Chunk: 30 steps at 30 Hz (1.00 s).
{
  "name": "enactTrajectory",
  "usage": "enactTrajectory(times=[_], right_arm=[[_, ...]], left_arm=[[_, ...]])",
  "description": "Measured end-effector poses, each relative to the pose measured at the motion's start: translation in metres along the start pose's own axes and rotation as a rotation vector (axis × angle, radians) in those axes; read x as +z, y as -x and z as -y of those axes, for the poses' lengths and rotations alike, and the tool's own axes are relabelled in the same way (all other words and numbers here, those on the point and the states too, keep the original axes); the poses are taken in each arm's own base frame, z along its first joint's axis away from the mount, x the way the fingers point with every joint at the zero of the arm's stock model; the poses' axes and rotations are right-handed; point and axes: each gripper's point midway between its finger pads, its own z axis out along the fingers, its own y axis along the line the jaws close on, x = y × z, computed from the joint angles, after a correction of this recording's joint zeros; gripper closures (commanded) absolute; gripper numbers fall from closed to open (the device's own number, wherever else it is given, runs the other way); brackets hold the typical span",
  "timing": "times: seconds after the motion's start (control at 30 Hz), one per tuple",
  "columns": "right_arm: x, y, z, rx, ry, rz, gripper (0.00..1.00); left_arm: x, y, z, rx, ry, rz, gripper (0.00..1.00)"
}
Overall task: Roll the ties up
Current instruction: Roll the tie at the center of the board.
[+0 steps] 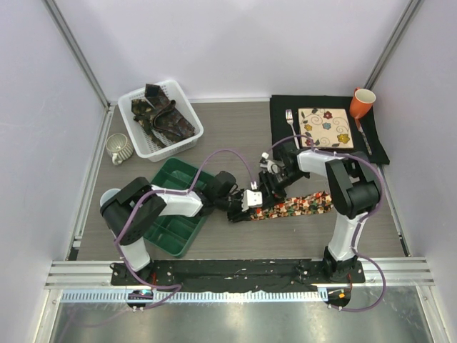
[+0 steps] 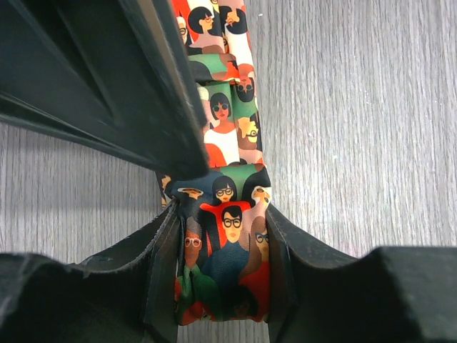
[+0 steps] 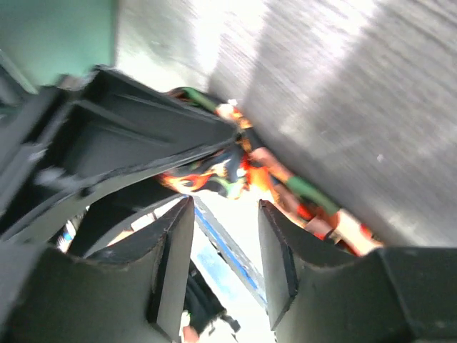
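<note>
While my left gripper (image 2: 223,243) clasps the rolled end of the printed tie (image 1: 307,205) on the table (image 1: 235,128), my right gripper (image 3: 225,214) stands parted and empty beside it | next: squeeze evenly, turn slowly | care: flat tail must feed straight, edges aligned.

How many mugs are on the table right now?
2. An orange mug stands at the black placemat's far right corner; a pale mug sits left of the white basket. No others show.
</note>
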Motion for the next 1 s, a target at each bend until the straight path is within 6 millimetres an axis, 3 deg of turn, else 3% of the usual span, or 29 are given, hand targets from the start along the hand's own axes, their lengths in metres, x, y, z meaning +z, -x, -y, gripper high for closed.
enactTrajectory(times=[0.13,0.3,0.5,0.57,0.67,0.7,0.73,0.87,1.0], right_arm=[[-0.008,0.004,-0.016,-0.027,0.045,0.062,0.53],[0.005,0.001,-0.037,-0.062,0.092,0.048,0.52],[0.015,-0.005,-0.036,-0.049,0.087,0.019,0.53],[0.018,-0.005,-0.031,-0.04,0.077,0.014,0.59],[0.023,-0.006,-0.024,-0.019,0.06,0.005,0.78],[0.023,-0.006,-0.025,-0.011,0.066,0.002,0.92],[0.023,-0.006,-0.025,-0.008,0.069,0.002,0.99],[0.022,-0.006,-0.027,0.003,0.074,-0.003,0.99],[0.019,-0.004,-0.024,0.019,0.082,0.001,0.99]], left_arm=[[0.0,0.0,-0.001,-0.006,0.005,-0.003,0.6],[0.0,0.0,-0.001,-0.011,0.007,-0.008,0.59],[0.0,0.0,-0.002,-0.027,0.012,-0.01,0.59],[0.0,0.0,-0.002,-0.028,0.013,-0.01,0.59],[0.0,-0.001,-0.002,-0.028,0.013,-0.01,0.59],[0.0,-0.001,-0.002,-0.027,0.014,-0.011,0.59],[0.0,-0.001,-0.002,-0.027,0.014,-0.011,0.58],[0.0,-0.001,-0.002,-0.027,0.014,-0.012,0.55],[0.0,-0.001,-0.002,-0.028,0.014,-0.012,0.39]])
